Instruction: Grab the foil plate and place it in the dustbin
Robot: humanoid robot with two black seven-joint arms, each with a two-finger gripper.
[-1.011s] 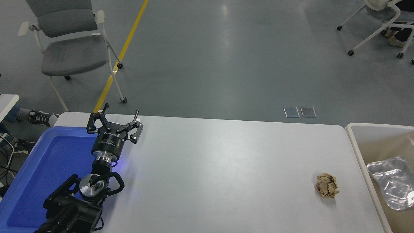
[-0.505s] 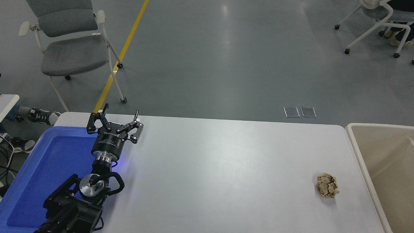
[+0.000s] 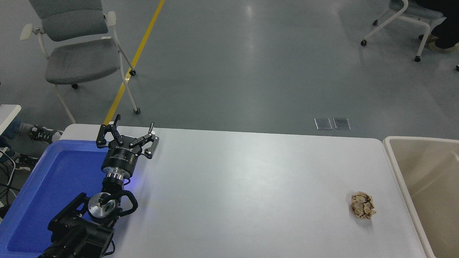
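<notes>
The foil plate is out of view. The beige dustbin (image 3: 396, 168) with a pale rim stands off the table's right end, and the part of its inside that shows holds nothing. My left gripper (image 3: 133, 126) is open and empty, parked at the table's far left over the edge of the blue tray (image 3: 43, 190). My right arm and gripper are out of view.
A small tan paper wad (image 3: 363, 205) lies on the white table (image 3: 244, 186) near the dustbin. A grey chair (image 3: 77, 50) stands beyond the table at the upper left. Another chair (image 3: 401, 18) and a person's legs are at the upper right. Someone's shoes show at the left edge.
The foil plate was seen inside the dustbin a second ago and has dropped out of sight. The chair at the upper right has rolled leftwards. My left arm has not moved.
</notes>
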